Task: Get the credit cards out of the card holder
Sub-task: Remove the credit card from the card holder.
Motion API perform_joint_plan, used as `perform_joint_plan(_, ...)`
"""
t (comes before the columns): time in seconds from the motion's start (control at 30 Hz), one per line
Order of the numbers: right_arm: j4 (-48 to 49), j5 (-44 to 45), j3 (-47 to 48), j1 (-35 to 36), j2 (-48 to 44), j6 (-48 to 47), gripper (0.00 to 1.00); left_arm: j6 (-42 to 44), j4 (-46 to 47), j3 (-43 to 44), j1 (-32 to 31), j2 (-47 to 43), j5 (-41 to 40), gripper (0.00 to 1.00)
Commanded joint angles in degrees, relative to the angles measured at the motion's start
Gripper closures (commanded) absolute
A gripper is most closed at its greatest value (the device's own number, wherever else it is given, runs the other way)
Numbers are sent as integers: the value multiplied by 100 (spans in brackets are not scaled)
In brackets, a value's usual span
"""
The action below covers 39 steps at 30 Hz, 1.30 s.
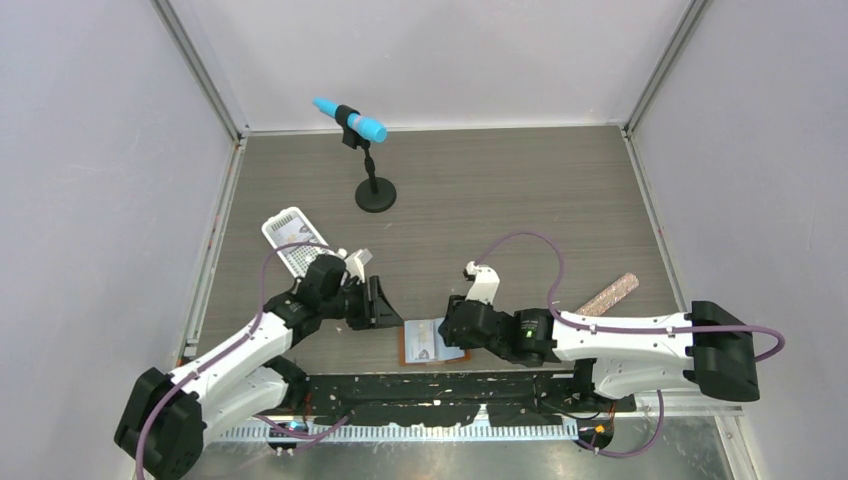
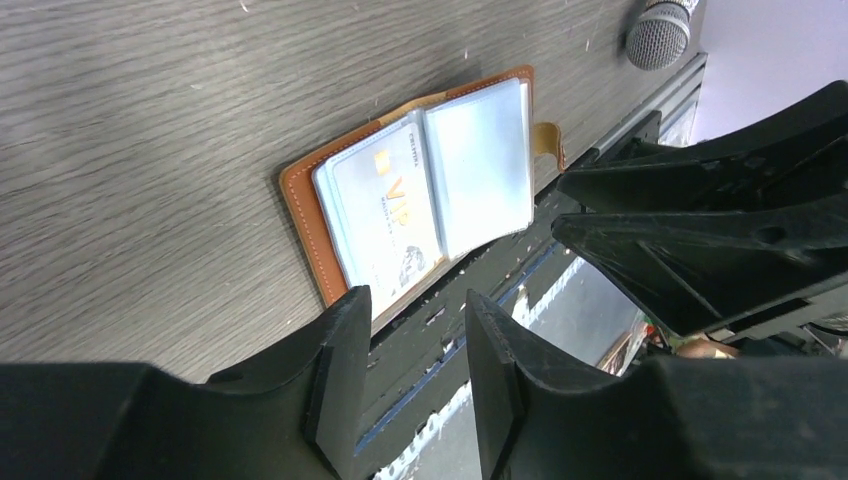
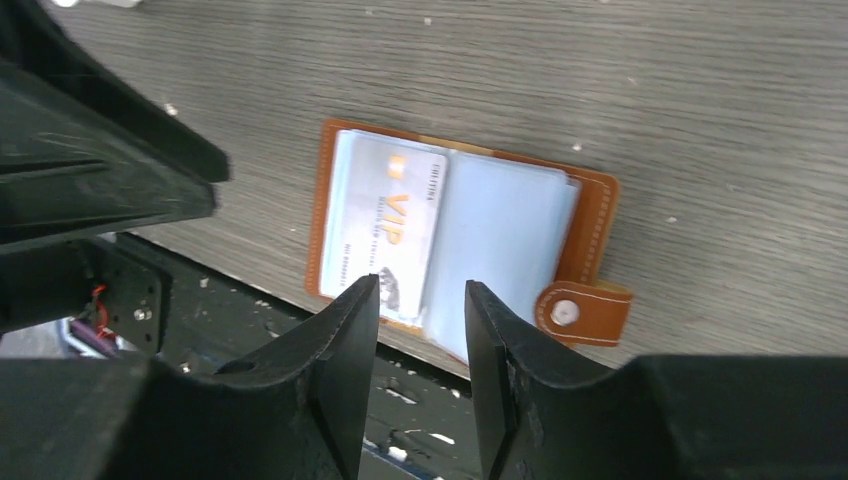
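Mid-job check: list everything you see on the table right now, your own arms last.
card holder: one, tan-brown, lying open at the near edge between the grippers
credit card: one showing, pale with VIP print, in the holder's sleeve; any others hidden
microphone: one, blue, far centre
stand: one, black, holding the microphone
tray: one, white perforated, left side
stick: one, pinkish speckled, right side
table: grey wood-grain
left gripper: black, open, left of the holder
right gripper: black, open, at the holder's right
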Motion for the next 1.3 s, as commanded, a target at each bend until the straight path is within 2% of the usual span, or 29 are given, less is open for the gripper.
perform_joint_plan(0.0, 619, -289, 244, 10, 85, -602, 57, -170, 818, -137, -143, 178, 210, 60)
perform_joint_plan(0.1, 1275, -544, 217, 10, 299, -780, 61, -324, 1220, -271, -207, 391, 270, 66)
perform_joint_plan(0.53, 2497, -1093, -263, -165, 1214, -692, 63, -416, 2085, -511, -401, 1213, 239, 83)
perform_joint_plan(0.83, 2584, -1159, -674, -386, 1243, -623, 64, -321, 2383, -603, -523, 1927, 90, 87)
perform_joint_plan(1.27, 2741, -1310, -853, -544, 1354, -571, 65, -103, 2096, -657, -569, 2130, -283, 92)
